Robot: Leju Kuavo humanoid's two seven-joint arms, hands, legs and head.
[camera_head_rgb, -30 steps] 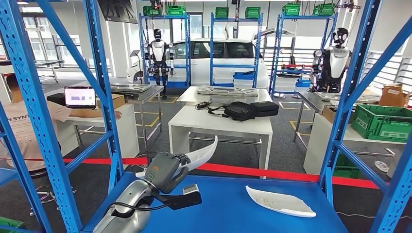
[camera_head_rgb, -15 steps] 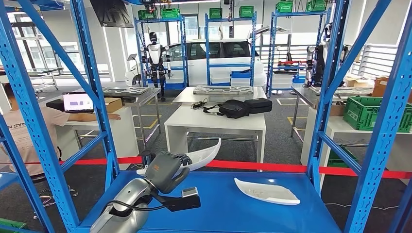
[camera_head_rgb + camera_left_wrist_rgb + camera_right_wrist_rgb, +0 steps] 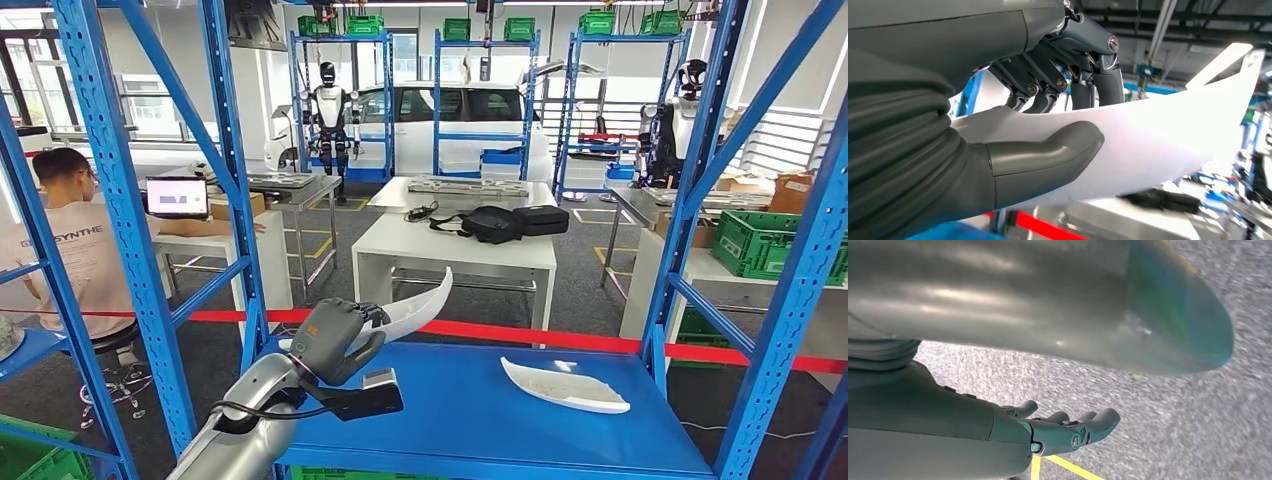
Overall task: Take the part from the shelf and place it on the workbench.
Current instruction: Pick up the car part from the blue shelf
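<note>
My left hand (image 3: pixel 335 340) grips a long, curved white part (image 3: pixel 420 305) and holds it raised above the blue shelf board (image 3: pixel 470 410), its pointed tip up and to the right. Up close, the thumb (image 3: pixel 1048 160) presses one face of the white part (image 3: pixel 1158 145) while the darker fingers (image 3: pixel 1088 75) wrap the other. A second white part (image 3: pixel 565 386) lies flat on the shelf board at the right. My right hand (image 3: pixel 1058 432) hangs over grey floor with its fingers loosely spread and nothing in them.
Blue shelf uprights (image 3: pixel 120 200) and diagonal braces (image 3: pixel 760 180) frame the opening on both sides. Beyond a red barrier belt (image 3: pixel 560 338) stands a white table (image 3: pixel 460 250) with black bags. A person (image 3: pixel 75 250) sits at the left by a laptop. A green crate (image 3: pixel 785 245) stands at the right.
The whole view has shifted, so the camera moved. The white part stays in my left hand, and its tip now stands a little higher in the picture.
</note>
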